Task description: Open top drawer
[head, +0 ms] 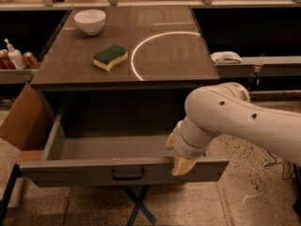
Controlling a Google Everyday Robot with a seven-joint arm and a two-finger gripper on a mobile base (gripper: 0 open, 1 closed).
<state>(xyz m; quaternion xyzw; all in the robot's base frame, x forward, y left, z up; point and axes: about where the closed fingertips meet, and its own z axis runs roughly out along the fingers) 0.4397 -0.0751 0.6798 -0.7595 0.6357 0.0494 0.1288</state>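
drawer [70,172] looks fully out; gripper [177,153] on its front edge, right of handle [127,174], grip i can't tell. next: retract.

Pale speckled floor [244,197], with a blue tape cross [138,206] under the bench [70,65]. The bench top is brown, with a bright arc of light [141,46] on it. Dark recesses either side, each with a grey ledge [268,62]. Cardboard box [21,121] stands at left. My hand [176,154] hangs low, in front of the bench.

Table [188,62], white bowl [90,20], apparently a sponge [110,56]
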